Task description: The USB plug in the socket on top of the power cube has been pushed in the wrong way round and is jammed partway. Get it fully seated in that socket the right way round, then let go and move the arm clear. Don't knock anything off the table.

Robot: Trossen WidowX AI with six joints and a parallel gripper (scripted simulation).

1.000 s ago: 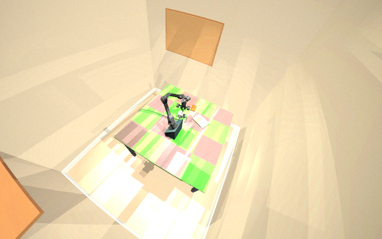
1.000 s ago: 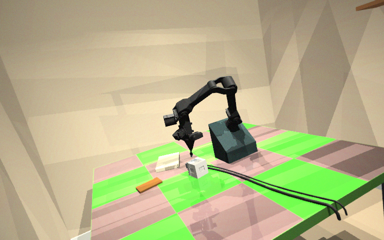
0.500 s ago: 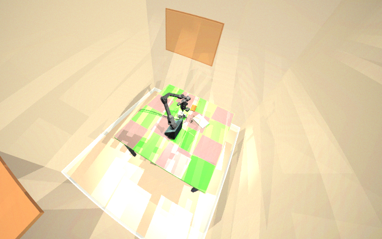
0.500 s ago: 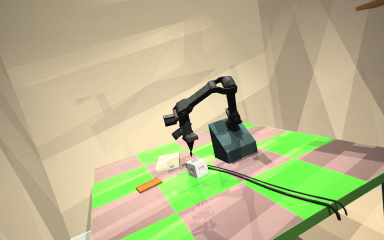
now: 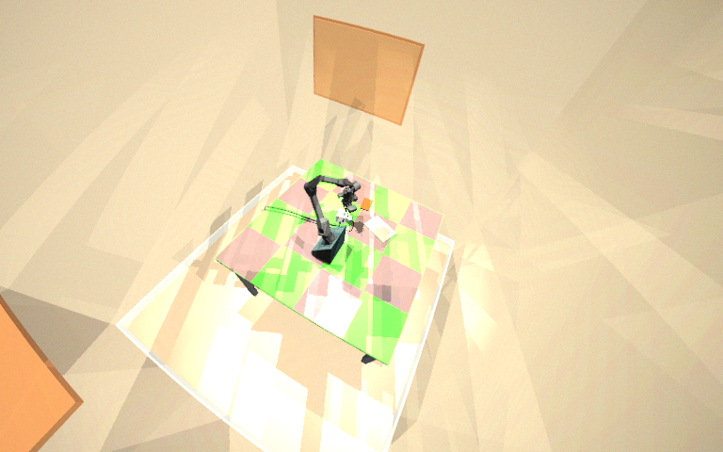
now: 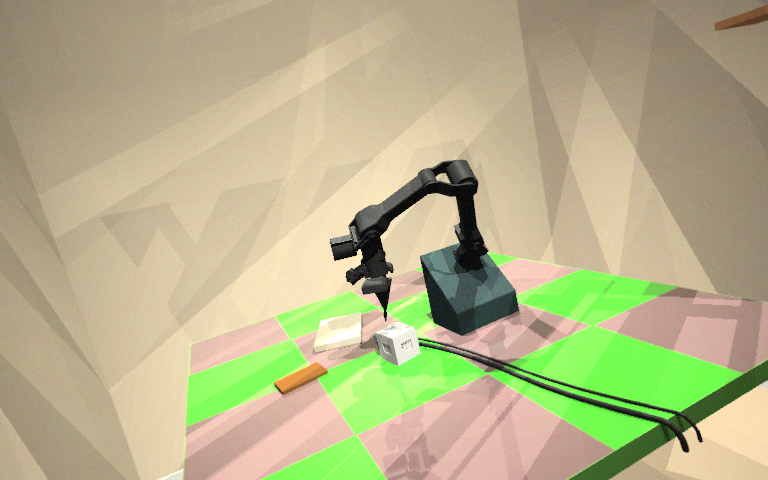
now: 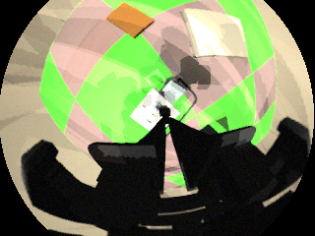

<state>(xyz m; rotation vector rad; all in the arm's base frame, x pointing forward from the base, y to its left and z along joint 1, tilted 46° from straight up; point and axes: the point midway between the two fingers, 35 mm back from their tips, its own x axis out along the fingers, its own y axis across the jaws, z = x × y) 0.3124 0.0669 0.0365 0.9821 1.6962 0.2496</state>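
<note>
1. At the left of the side view, we see a flat orange block [image 5: 366,203] [image 6: 300,378] [image 7: 130,20] lying on the checked table [image 5: 383,330] [image 6: 538,435] [image 7: 103,74]. We find no words we can read on it.
2. Next we see a flat cream slab [image 5: 379,229] [image 6: 338,332] [image 7: 217,34]. We can't read any name on it.
3. Then comes the gripper [image 5: 348,204] [image 6: 385,316] [image 7: 165,121], pointing down. Its fingers are almost together, pinched on the small dark USB plug [image 6: 386,319] [image 7: 164,111].
4. Our plug is at the fingertips, over the top of the power cube [image 5: 343,216] [image 6: 399,345] [image 7: 153,113]. We can't tell if it touches the socket or which way round it is.
5. On the white cube we see little dark marks, too tiny for us to read. A pale little box [image 7: 173,90] is by its side, and a thin dark cord [image 7: 195,98] loops near it.
6. More to the right, the arm stands on a dark teal base [image 5: 330,258] [image 6: 512,310].
7. Last, we see two black cables [image 5: 290,212] [image 6: 543,386] run from near the cube and hang over the table edge.
</note>
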